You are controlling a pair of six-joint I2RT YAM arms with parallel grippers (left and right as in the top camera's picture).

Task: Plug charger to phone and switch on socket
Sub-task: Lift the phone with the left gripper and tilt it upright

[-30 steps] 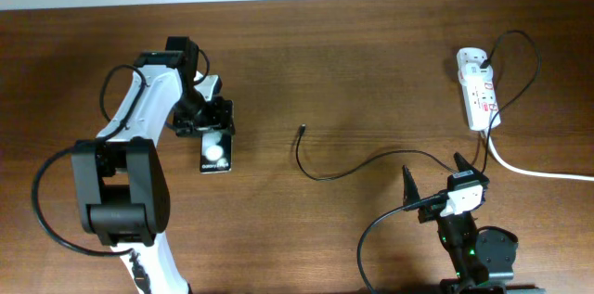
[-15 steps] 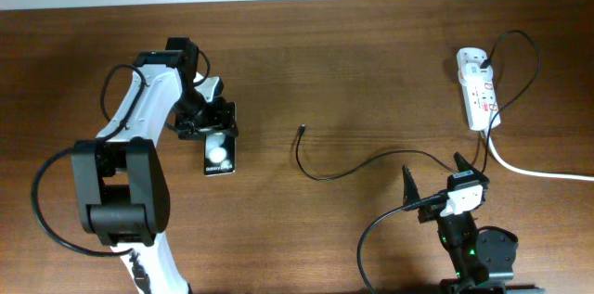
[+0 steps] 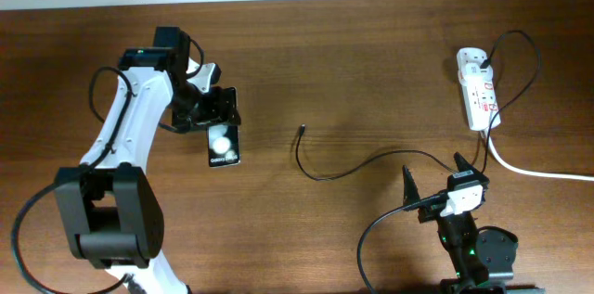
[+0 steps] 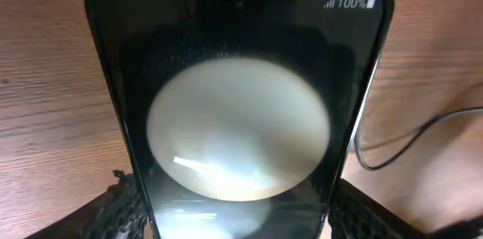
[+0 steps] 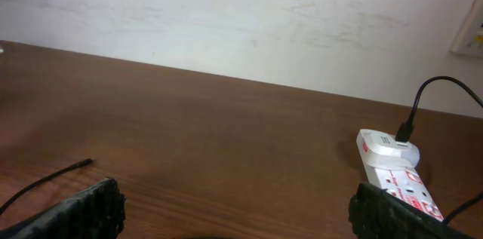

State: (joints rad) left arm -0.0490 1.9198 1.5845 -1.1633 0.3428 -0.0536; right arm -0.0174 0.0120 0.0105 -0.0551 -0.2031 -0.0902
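Note:
My left gripper [image 3: 219, 129] is shut on the phone [image 3: 223, 148], a slim black slab with white round blobs on its face. In the left wrist view the phone [image 4: 238, 111] fills the frame, and its long edges sit between the two black fingers [image 4: 113, 212]. The charger, a thin black cable, ends in a small plug tip [image 3: 303, 128] lying free on the wood to the right of the phone; the tip also shows at the left of the right wrist view [image 5: 87, 163]. The white socket [image 3: 478, 88] lies at the far right. My right gripper [image 3: 432, 166] stands open near the front edge, holding nothing.
The black cable [image 3: 327, 178] curves across the middle of the brown table [image 3: 371, 62] and loops up into the socket's far end [image 5: 392, 145]. A thick white cord [image 3: 538, 172] runs from the socket off the right edge. A white wall [image 5: 226, 13] closes the back.
The left arm has swung, carrying the phone a little to the right and farther back, and the phone now tilts slightly. The right arm, cable and socket have not moved.

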